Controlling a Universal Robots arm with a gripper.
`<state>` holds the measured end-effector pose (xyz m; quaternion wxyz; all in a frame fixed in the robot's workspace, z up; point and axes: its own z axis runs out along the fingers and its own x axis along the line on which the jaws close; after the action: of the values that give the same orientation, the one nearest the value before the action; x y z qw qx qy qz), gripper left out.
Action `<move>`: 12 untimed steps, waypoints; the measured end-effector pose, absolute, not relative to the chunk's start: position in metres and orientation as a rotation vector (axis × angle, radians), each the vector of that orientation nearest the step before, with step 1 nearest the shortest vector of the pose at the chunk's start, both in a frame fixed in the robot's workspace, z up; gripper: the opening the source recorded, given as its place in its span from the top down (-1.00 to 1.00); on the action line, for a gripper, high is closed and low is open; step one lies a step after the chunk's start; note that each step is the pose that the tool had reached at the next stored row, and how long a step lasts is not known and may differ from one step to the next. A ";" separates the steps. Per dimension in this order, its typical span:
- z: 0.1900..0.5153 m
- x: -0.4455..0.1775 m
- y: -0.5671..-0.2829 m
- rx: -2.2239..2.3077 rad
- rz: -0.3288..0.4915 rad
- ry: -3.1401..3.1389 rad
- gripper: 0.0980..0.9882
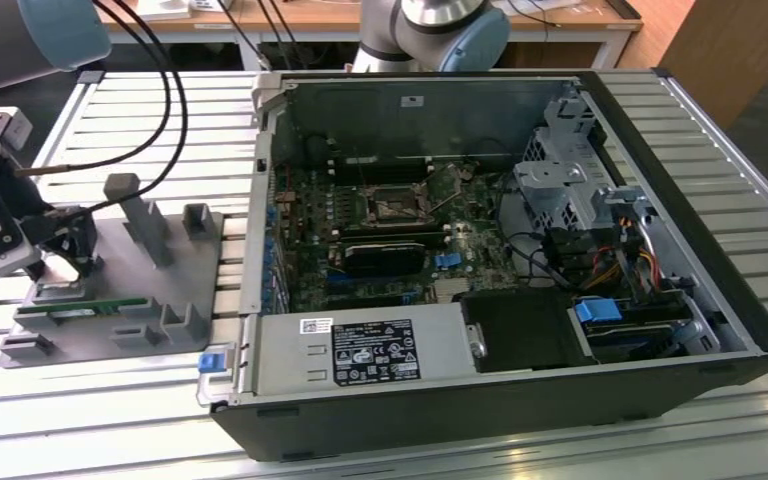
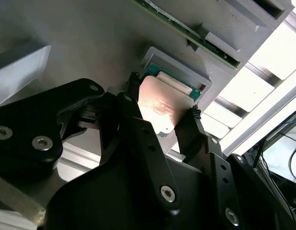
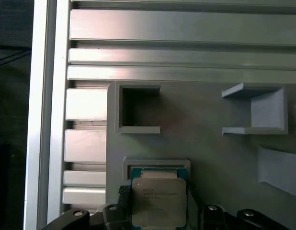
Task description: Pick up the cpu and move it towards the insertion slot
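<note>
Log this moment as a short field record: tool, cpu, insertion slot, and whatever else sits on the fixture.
tool: over the gray fixture, fingers against opposite edges of the cpu
cpu: silver top up, at its pocket in the fixture; lifted or seated, cannot tell
insertion slot: inside the open computer case, to the exterior view's right of the fixture, apart from the cpu
memory stick: green, lying on the fixture near the cpu

Robotics lab: aluminium-profile bench, opened computer case, grey parts fixture.
</note>
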<state>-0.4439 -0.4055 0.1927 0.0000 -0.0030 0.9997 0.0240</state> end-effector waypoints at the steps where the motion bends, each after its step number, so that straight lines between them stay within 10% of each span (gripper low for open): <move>1: 0.193 -0.444 -0.406 -0.010 0.076 3.140 0.00; 12: 0.198 -0.444 -0.406 -0.010 0.081 3.141 0.00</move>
<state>-0.4440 -0.4055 0.1982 0.0000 -0.0030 0.9997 0.0259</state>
